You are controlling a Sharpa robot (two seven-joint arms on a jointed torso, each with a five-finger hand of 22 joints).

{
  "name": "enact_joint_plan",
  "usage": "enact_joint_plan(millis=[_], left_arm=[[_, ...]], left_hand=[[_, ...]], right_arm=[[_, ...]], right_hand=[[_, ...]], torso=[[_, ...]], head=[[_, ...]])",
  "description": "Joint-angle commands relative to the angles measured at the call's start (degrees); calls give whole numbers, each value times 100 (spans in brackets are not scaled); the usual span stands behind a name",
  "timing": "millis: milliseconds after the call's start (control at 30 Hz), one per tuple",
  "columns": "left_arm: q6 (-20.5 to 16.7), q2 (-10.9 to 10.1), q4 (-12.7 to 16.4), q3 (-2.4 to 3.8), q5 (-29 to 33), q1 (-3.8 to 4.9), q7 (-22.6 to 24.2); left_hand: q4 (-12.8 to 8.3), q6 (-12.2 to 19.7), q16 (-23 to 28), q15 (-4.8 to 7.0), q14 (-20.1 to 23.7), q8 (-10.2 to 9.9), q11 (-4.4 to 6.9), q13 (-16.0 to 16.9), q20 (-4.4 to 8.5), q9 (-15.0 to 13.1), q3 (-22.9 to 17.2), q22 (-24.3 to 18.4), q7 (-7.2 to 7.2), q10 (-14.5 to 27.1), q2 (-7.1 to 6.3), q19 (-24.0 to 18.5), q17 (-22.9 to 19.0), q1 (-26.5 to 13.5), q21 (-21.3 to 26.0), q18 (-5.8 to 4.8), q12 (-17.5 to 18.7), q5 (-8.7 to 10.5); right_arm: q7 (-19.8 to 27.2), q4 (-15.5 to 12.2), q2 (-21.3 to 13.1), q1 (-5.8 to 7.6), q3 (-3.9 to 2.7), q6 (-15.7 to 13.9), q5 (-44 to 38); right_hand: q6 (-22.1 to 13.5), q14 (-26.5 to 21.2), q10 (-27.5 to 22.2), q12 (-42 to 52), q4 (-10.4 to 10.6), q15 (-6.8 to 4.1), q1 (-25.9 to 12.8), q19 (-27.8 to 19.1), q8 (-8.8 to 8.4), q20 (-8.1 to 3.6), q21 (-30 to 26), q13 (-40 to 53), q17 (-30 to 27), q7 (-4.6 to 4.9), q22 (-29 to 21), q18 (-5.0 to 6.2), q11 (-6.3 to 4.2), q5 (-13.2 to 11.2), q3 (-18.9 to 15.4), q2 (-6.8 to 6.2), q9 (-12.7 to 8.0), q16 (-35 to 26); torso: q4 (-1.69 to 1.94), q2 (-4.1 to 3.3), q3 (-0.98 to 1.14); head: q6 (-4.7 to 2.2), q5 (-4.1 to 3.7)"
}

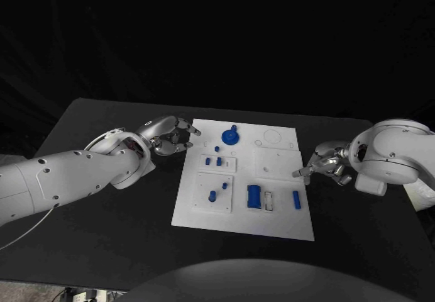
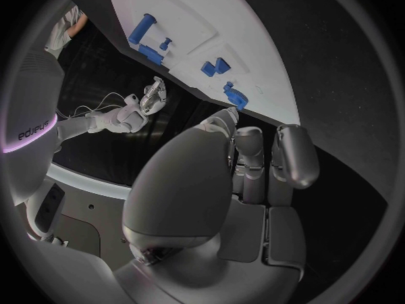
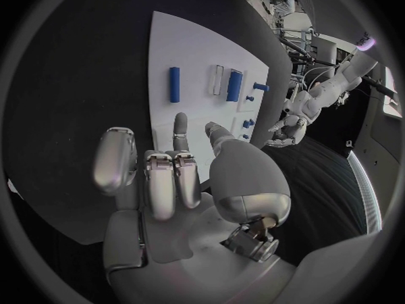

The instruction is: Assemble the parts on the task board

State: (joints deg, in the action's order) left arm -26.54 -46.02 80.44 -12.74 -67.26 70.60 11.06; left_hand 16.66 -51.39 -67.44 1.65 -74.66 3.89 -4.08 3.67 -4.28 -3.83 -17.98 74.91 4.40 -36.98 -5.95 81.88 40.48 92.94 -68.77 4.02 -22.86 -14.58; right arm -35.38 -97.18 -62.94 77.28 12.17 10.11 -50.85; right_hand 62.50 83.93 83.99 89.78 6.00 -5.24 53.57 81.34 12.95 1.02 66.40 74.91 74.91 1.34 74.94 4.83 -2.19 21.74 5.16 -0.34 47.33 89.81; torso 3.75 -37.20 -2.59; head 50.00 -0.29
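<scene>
The white task board [image 1: 272, 217] lies mid-table with blue parts on it: a round piece [image 1: 231, 135] at the far end, small pegs [image 1: 214, 162], a block [image 1: 254, 197] and a bar [image 1: 297, 199]. My left hand [image 1: 170, 135] hovers off the board's far left corner, fingers curled in, holding nothing. The left wrist view has the same hand [image 2: 245, 169] short of the board [image 2: 236, 27]. My right hand [image 1: 324, 165] sits at the board's right edge, most fingers curled, one fingertip [image 1: 299, 173] reaching over the edge. Its wrist view shows nothing in that hand [image 3: 185, 175].
The black table [image 1: 100, 220] spreads around the board on all sides. An outlined slot [image 1: 269, 199] lies next to the blue block. Shallow recesses [image 1: 272, 136] mark the board's far right part.
</scene>
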Motion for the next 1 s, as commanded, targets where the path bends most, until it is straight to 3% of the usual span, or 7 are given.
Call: enact_joint_plan(millis=[33,200,433,600,867,1000], left_arm=[[-43,-1,15,4,35,-5,51],[-35,-1,14,5,35,-6,45],[-17,8,1,5,35,-7,30],[-4,10,-3,5,35,-7,17],[30,6,-2,5,35,-7,-25],[47,3,-1,5,35,-7,-48]], left_hand=[[-6,-4,-19,-19,3,0,-10,4,-44,1,-28,943,40,-42,-33,13,6,14,-5,29,-12,-23],[-6,-4,-19,-19,3,0,-10,4,-44,1,-28,943,40,-42,-33,13,6,14,-5,29,-12,-23],[-6,-10,-21,-18,2,2,-9,4,-45,1,-45,943,51,-50,-39,13,8,9,-6,29,-12,-22],[-6,-10,-21,-18,2,2,-9,4,-45,1,-45,943,51,-50,-39,13,8,9,-6,29,-12,-22],[-5,-14,-23,-18,1,2,-10,4,-46,1,-57,943,59,-56,-43,13,11,5,-7,29,-13,-22],[-5,-14,-23,-18,1,2,-10,4,-46,1,-57,943,59,-56,-43,13,11,5,-7,29,-13,-22]], right_arm=[[-265,25,15,-12,7,439,-581],[-313,86,63,-69,20,533,-658],[-352,139,153,-171,32,550,-705],[-365,144,206,-232,35,501,-728],[-366,57,277,-297,38,335,-700],[-371,55,313,-312,39,303,-691]], right_hand=[[89,607,601,22,-28,-36,5,-13,-61,-6,-5,1509,1509,-4,860,1,-41,-134,-9,18,-60,19],[155,607,601,22,-26,-40,-20,31,-268,-17,57,1509,1509,12,880,-16,-38,-454,-26,44,-317,19],[265,607,601,22,-86,10,-9,60,-791,21,46,1509,1509,88,882,-19,43,-673,-80,86,-1107,19],[285,607,601,22,-119,22,-3,65,-887,31,37,1509,1509,115,881,-18,48,-742,-113,63,-1301,19],[306,607,601,22,-132,24,9,59,-917,35,6,1509,1509,120,873,-13,49,-738,-114,87,-1402,19],[311,607,601,22,-136,25,15,50,-919,36,-24,1509,1509,120,866,-7,49,-732,-111,94,-1421,19]], torso=[[12,-3,-9],[14,4,-14],[7,4,-8],[2,3,-10],[4,-7,-1],[0,2,-11]], head=[[0,-8],[0,-1],[0,9],[0,12],[0,1],[0,-7]])
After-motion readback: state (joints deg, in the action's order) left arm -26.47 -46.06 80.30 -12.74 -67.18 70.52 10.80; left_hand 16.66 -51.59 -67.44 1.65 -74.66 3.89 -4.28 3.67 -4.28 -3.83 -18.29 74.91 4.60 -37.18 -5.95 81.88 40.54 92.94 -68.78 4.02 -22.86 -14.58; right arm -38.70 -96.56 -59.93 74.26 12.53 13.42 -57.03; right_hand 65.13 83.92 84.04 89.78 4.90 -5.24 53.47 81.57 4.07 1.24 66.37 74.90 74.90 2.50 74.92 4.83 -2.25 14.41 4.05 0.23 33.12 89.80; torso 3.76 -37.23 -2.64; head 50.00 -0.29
